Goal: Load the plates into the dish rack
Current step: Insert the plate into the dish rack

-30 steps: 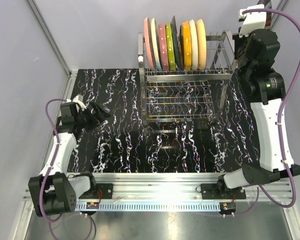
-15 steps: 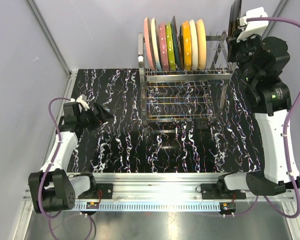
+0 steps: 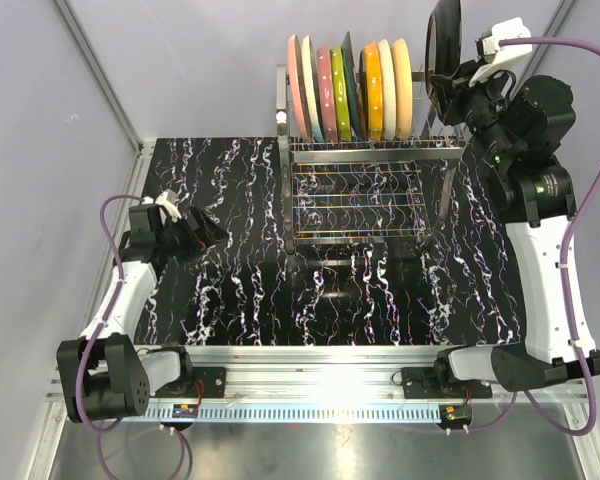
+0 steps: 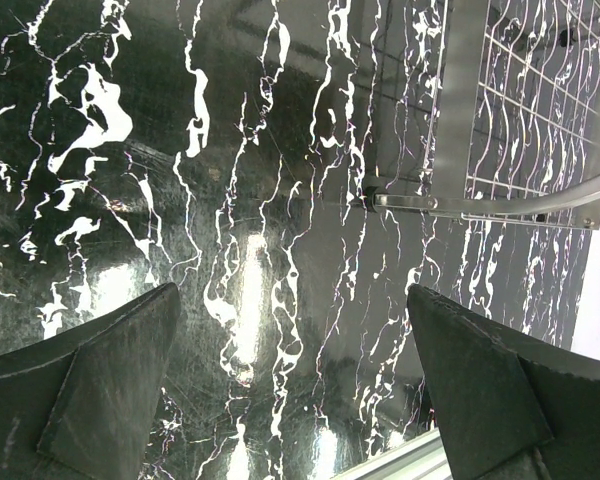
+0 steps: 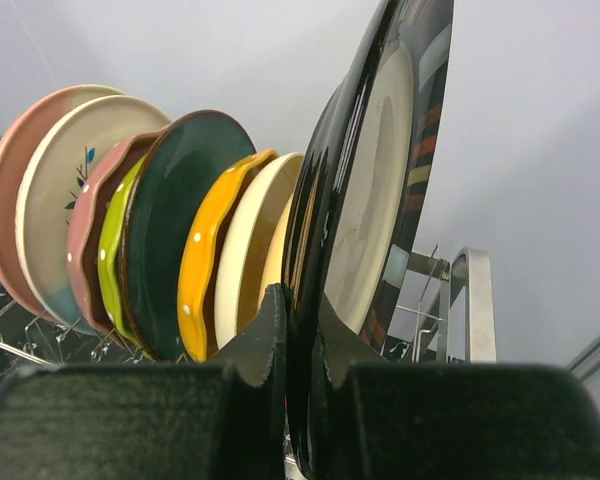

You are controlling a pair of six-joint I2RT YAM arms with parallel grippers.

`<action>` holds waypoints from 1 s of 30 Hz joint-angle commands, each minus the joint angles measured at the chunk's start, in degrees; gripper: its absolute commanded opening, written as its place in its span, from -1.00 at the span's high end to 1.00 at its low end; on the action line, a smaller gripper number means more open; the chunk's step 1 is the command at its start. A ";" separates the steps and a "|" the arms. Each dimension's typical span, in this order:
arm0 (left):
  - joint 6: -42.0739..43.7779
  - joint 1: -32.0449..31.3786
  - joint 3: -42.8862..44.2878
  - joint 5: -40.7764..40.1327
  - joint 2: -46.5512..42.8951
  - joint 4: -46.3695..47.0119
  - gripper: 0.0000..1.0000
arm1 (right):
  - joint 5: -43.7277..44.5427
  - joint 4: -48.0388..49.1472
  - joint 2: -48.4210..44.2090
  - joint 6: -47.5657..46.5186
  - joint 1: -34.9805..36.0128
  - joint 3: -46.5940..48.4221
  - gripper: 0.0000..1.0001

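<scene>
The part of the black-rimmed plate [image 5: 378,200] where the right gripper [image 5: 300,312] has it is buried between the fingers, and its top runs out of the wrist picture. The gripper is pinched tight on the plate's bottom edge. From overhead the black-rimmed plate [image 3: 442,40] stands on edge, high over the far right end of the dish rack [image 3: 375,148], and it leaves most of the right gripper [image 3: 458,78] in view.

Eight racked plates [image 3: 350,85] stand upright in a row on the upper tier, running from pink at the left to cream at the right. In the right wrist view the held plate sits just beside that cream one. Whether they touch I cannot tell, as the dark rim covers the gap. It also blocks the thin tines at the empty right end of the rack.

The left gripper [image 3: 205,230] hangs low over the black marbled tabletop [image 3: 240,290], well apart from the rack. Its wrist view shows the left gripper [image 4: 292,293] spread wide with nothing between the fingers, and only a corner of the rack's frame shows
</scene>
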 commanded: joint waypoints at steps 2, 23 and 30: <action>1.05 -0.48 0.32 1.70 0.49 2.13 -0.98 | -6.18 16.53 -2.24 5.04 -3.39 -1.33 1.00; 1.13 -0.48 0.58 2.84 1.54 2.05 -0.98 | -30.09 30.51 2.50 26.58 -20.97 -7.50 1.00; 0.87 -0.40 0.76 3.46 2.16 2.22 -0.98 | -33.00 31.39 3.91 27.55 -20.97 -7.85 1.00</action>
